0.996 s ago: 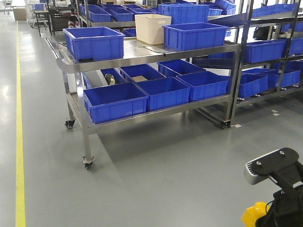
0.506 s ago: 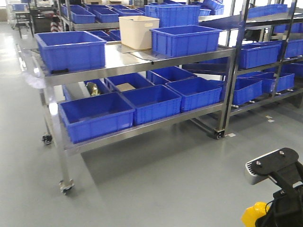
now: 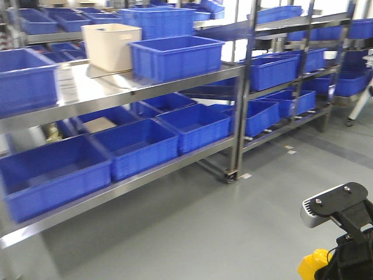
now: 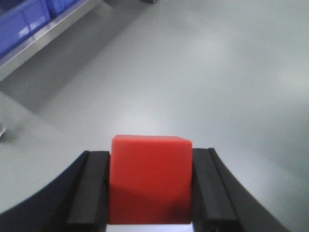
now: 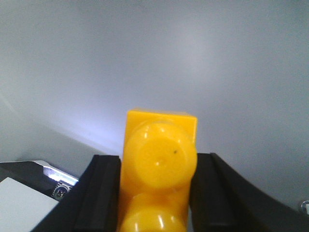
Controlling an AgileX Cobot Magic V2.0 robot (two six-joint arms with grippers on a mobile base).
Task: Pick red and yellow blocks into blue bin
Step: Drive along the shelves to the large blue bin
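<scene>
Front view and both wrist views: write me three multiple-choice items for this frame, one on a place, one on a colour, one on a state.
1. Where does the beige tub stand?
A. On the floor.
B. On the steel top shelf.
C. On the bottom shelf.

2. What colour is the block in the left gripper?
A. Red.
B. Yellow.
C. Green.

3. What state is the right gripper in?
A. Open and empty.
B. Shut on the yellow block.
C. Shut on nothing.

Key:
1 B, the tub rests on that shelf.
2 A, the red block fills the gap between the fingers.
3 B, both fingers press the block's sides.
</scene>
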